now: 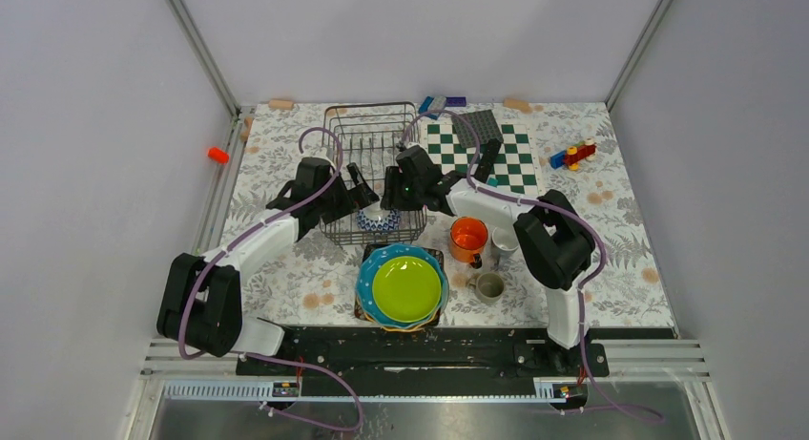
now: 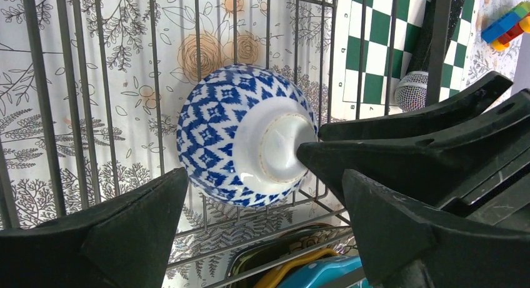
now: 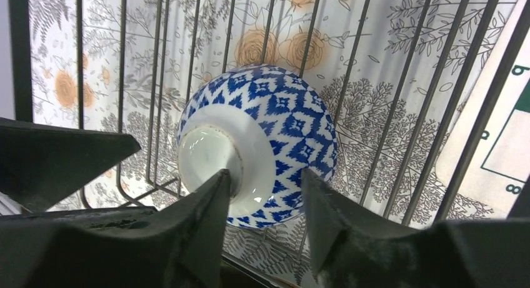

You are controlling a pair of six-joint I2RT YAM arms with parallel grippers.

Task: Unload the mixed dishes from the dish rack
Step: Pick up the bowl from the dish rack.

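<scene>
The wire dish rack [image 1: 370, 139] holds one blue-and-white patterned bowl [image 1: 379, 220], upside down at its near edge. In the left wrist view the bowl [image 2: 219, 125] lies ahead of my left gripper [image 2: 262, 238], which is open wide and empty. My right gripper [image 3: 265, 188] is half open and closing. One fingertip [image 3: 219, 188] touches the bowl's [image 3: 281, 113] white foot ring and the other sits over its patterned side. Both grippers [image 1: 363, 194] [image 1: 389, 197] hover over the rack's near half. A stack of plates with the lime green one on top [image 1: 406, 288], an orange mug [image 1: 468, 238] and two grey cups [image 1: 489, 286] [image 1: 503, 241] stand on the table.
The checkerboard mat [image 1: 496, 158] lies right of the rack, with the grey studded plate [image 1: 482, 127] at its far edge. Toy bricks [image 1: 572, 156] sit at the far right and more bricks [image 1: 434, 103] at the back. A small orange object [image 1: 218, 155] lies off the table's left edge.
</scene>
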